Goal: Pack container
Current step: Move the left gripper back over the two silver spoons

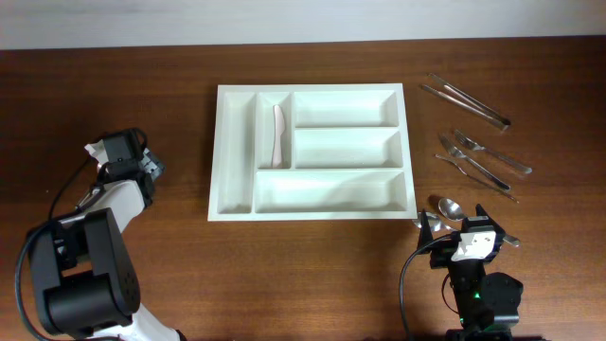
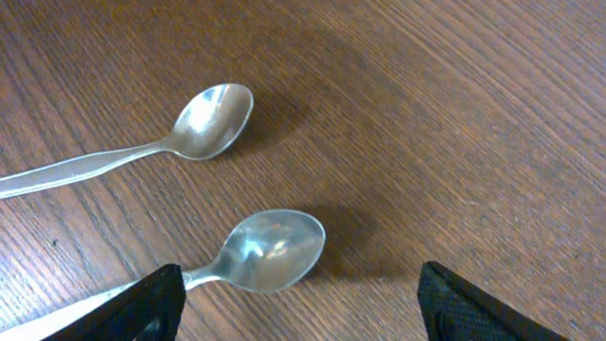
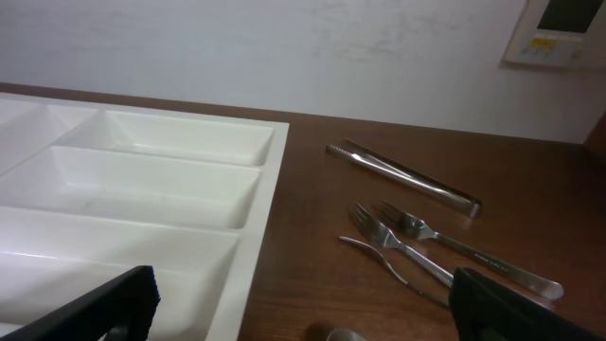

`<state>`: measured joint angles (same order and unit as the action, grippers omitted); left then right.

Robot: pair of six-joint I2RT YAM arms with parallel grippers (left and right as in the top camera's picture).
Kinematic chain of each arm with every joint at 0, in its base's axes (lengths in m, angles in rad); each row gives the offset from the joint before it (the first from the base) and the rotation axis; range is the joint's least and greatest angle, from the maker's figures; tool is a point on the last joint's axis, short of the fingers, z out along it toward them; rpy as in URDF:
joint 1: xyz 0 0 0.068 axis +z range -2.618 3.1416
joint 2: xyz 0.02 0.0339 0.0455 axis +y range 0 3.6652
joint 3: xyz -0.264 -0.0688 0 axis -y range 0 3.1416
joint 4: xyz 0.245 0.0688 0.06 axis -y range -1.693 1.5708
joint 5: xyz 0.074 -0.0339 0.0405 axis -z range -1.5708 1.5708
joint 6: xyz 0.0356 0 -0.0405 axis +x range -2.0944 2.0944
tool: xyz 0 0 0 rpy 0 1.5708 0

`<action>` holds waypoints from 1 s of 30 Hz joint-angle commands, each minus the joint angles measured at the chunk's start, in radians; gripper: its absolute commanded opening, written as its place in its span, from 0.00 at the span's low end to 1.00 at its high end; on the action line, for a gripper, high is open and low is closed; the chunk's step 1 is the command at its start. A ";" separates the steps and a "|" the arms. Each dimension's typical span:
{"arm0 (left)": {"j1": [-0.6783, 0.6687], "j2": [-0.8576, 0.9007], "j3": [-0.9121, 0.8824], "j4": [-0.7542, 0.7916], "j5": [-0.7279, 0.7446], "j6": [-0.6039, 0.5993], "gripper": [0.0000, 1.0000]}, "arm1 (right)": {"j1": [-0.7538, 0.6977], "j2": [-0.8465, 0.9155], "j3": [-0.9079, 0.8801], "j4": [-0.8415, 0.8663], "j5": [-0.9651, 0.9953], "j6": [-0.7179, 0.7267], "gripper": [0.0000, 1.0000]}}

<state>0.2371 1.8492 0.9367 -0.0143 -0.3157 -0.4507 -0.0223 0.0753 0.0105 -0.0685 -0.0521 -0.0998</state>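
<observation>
The white five-compartment container (image 1: 312, 214) is lying flat, its long axis running left-right; the left gripper (image 2: 301, 284) and right gripper (image 3: 303, 289) are gaping, empty.

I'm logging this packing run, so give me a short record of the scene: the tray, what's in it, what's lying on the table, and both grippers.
container: white five-compartment tray, mid-table
in container: one pale utensil, in the second narrow compartment; nothing else seen inside
right of container: tongs, a fork, a second fork, two spoons
left wrist view: far spoon and near spoon on the wood
left gripper: open, near spoon below it
right gripper: open, holding nothing
</observation>
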 commanded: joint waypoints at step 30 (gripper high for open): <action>0.029 0.045 0.068 -0.042 -0.034 0.011 0.76 | 0.009 0.000 -0.005 -0.007 0.008 0.011 0.99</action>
<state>0.2668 1.8908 0.9630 -0.0563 -0.3206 -0.4534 -0.0223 0.0753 0.0105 -0.0685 -0.0521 -0.1005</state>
